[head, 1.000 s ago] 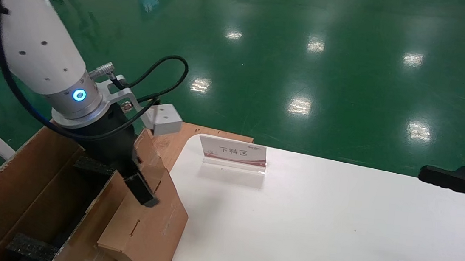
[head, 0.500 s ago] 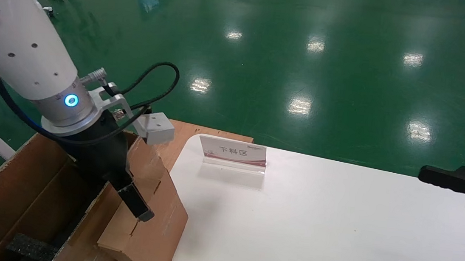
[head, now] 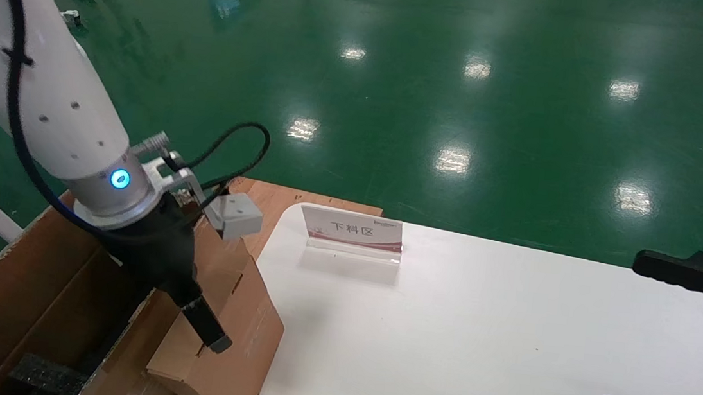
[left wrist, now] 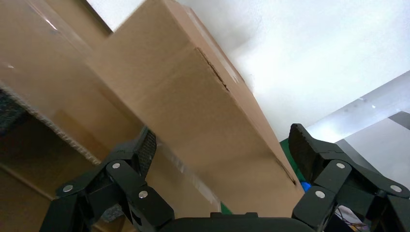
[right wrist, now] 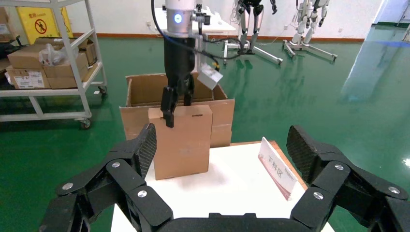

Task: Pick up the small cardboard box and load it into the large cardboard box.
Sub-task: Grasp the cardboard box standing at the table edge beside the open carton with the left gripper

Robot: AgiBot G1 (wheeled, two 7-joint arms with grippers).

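Observation:
The small cardboard box [head: 228,334] stands on edge at the table's left end and leans against the large cardboard box [head: 27,282]. My left gripper [head: 204,325] is at its top edge with open jaws straddling it. One finger [head: 210,329] lies over the table-side face; the other is hidden behind. In the left wrist view the small box [left wrist: 193,96] fills the gap of the left gripper [left wrist: 223,142]. The right wrist view shows the small box [right wrist: 186,142] upright before the large box [right wrist: 222,111], with the left gripper [right wrist: 174,108] on top. My right gripper [head: 621,333] is parked open at the table's right.
Black foam [head: 47,375] lies inside the large box. A white sign [head: 355,230] stands at the table's far edge, by a reddish wooden board [head: 280,200]. The white table [head: 473,338] spreads to the right. A shelf cart with cartons [right wrist: 48,63] stands beyond on the green floor.
My left gripper has come down lower over the small box's top edge. The small box and the right arm have not visibly moved.

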